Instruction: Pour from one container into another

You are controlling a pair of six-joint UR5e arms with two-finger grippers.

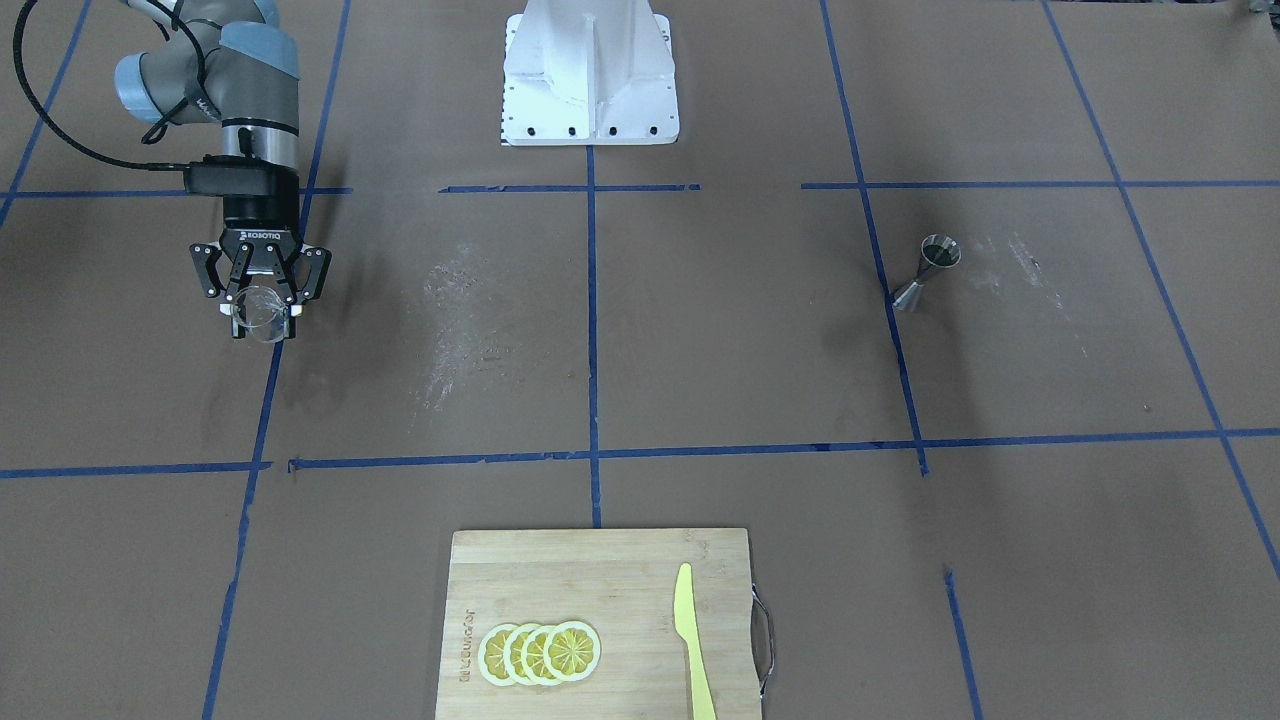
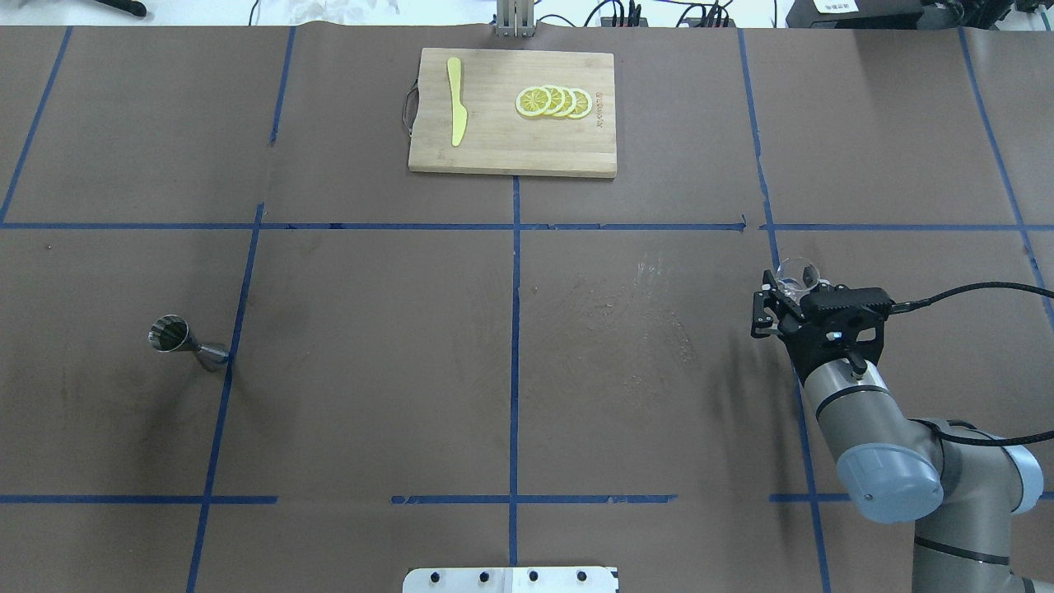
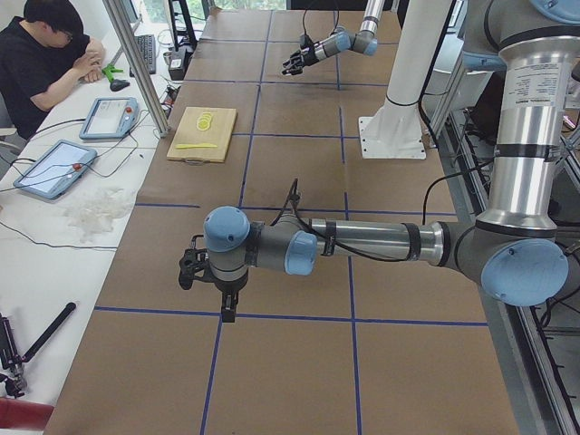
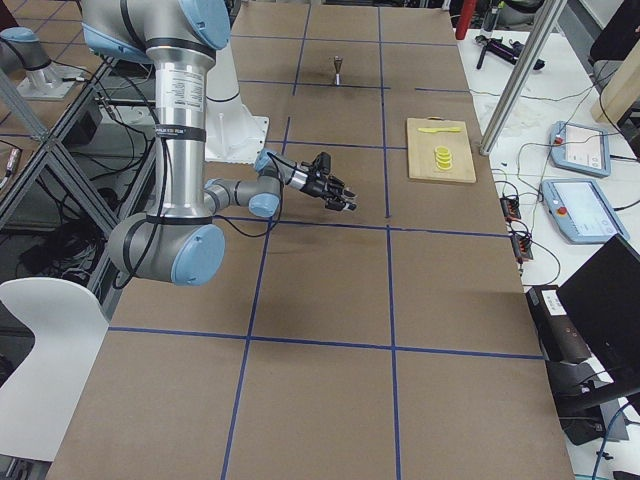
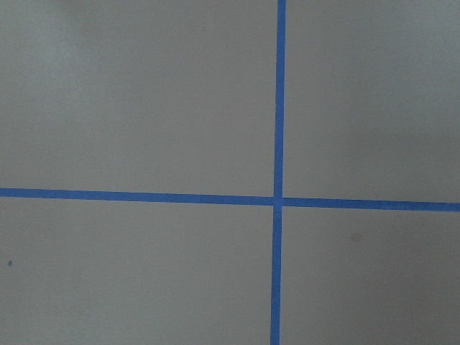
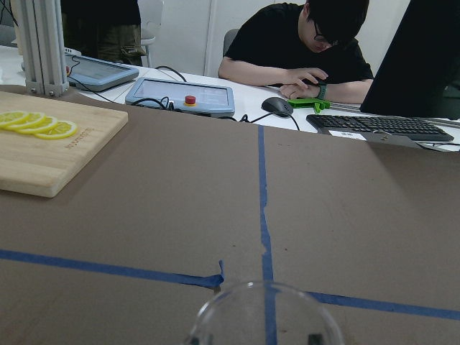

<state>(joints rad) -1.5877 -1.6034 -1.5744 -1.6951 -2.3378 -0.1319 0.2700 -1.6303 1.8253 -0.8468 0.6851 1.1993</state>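
One glass [image 1: 260, 324] sits clamped in the right claw [image 1: 262, 310]; the metal cup [image 1: 926, 270] stands far off to its side, so a tilted carry could spill or slip.

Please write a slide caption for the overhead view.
Right gripper holds a clear glass; metal jigger stands far left.
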